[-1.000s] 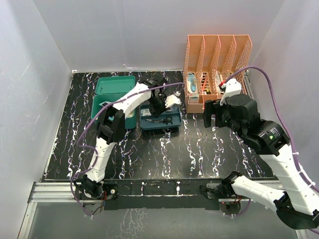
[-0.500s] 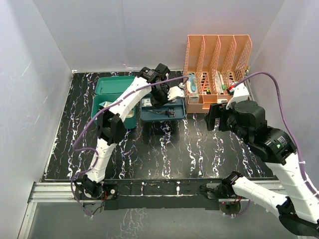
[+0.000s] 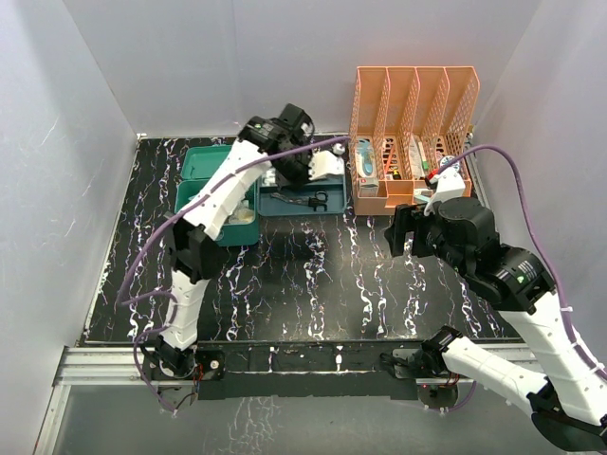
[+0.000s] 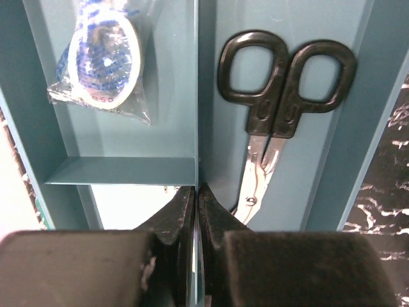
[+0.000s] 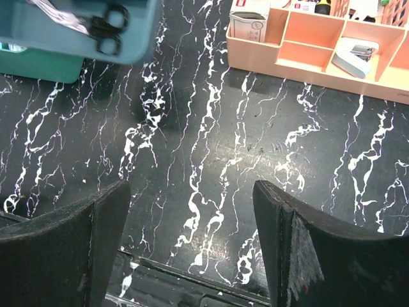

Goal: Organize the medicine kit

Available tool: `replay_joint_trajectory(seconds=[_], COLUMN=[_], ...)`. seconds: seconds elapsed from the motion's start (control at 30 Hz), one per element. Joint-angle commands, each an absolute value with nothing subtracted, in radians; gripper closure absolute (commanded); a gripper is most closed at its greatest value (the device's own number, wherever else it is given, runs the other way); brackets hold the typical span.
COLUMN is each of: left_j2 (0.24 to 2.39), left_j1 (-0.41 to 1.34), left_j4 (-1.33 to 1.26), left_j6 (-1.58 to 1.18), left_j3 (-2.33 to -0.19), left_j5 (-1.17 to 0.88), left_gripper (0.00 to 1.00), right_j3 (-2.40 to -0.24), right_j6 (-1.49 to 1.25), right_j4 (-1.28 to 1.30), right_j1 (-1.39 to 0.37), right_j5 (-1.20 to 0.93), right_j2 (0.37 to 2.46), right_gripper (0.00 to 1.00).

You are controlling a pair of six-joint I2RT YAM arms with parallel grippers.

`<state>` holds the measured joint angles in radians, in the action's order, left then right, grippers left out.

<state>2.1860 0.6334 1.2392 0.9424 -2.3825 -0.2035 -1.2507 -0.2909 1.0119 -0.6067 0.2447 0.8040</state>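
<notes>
The teal-green medicine kit (image 3: 216, 204) stands open at the back left, its lid (image 3: 220, 161) laid back; its corner shows in the right wrist view (image 5: 38, 66). My left gripper (image 3: 302, 176) (image 4: 197, 190) is shut on the divider wall of the dark blue-grey compartment tray (image 3: 334, 203) (image 4: 121, 171) and holds it lifted just right of the kit. In the tray lie black-handled scissors (image 4: 283, 96) (image 3: 309, 199) (image 5: 107, 29) and a bagged bandage roll (image 4: 102, 56). My right gripper (image 3: 402, 233) (image 5: 192, 198) is open and empty above the bare table.
An orange mesh file rack (image 3: 413, 118) (image 5: 305, 46) with several small medical items stands at the back right, close to the tray's right end. White walls enclose the black marbled table (image 3: 285, 284). A white item (image 3: 243, 216) lies inside the kit.
My left gripper has carried the tray up and toward the back, closer to the kit. The right arm has barely moved.
</notes>
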Motion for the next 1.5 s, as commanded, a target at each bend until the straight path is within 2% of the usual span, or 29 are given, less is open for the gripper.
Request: replay_joint_trajectory(seconds=[0.0,0.33,0.6,0.97,1.47], left_j2=[2.025,1.904,1.899,1.846,1.988], left_j1=[0.524,0.243,0.080,0.041,0.041], left_j4=[1.293,1.364,1.406,1.305,1.306], left_j6=[1.021,1.258,1.392,1.499,1.495], left_j3=[-2.371,-2.229,-2.152,-1.870,-1.994], left_j5=[-0.227,-0.363,-0.446,-0.424,-0.410], left_gripper=[1.00,1.00,1.00,1.00,1.00], right_j3=[-1.227,-1.220,-1.231,-1.241,-1.206], right_j6=[-0.300,-0.306,-0.333,-0.347,-0.356], right_j4=[0.933,0.929,0.953,0.947,0.918], right_j1=[-0.611,-0.611,-0.610,-0.611,-0.610], right_j5=[0.220,0.218,0.243,0.233,0.218], right_j2=[0.794,0.818,0.829,0.867,0.879], right_gripper=[0.25,0.27,0.28,0.31,0.32])
